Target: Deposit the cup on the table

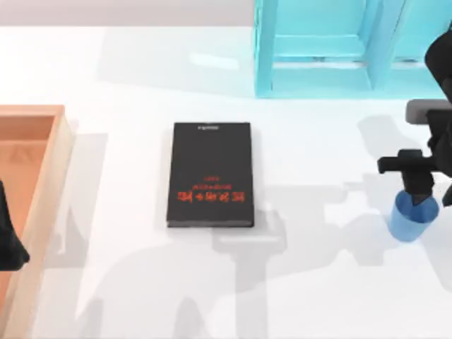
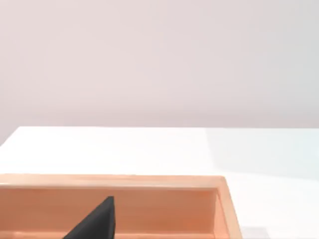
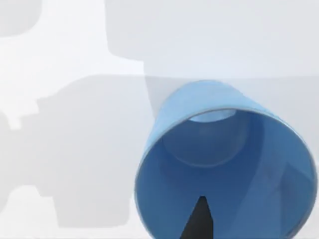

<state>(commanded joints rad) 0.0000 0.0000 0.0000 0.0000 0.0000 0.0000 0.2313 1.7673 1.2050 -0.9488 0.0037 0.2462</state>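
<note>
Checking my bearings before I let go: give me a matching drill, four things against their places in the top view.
1 cup
2 black book
3 orange tray
4 cyan shelf frame

A far side, toward the right
B left edge
C middle of the table
D right side, under the right gripper

Pairs: 1-D, 2-C, 3-B, 4-A

The table (image 1: 141, 70) is showing a smooth, glossy white finish that catches soft shadows. The cup (image 1: 411, 217) is looking like thin blue plastic — slightly translucent, smooth inside and out. The tray (image 1: 42, 183) is showing pale orange wood with faint grain, while the book (image 1: 210, 174) is presenting a matt black cover — red lettering printed on it.
</note>
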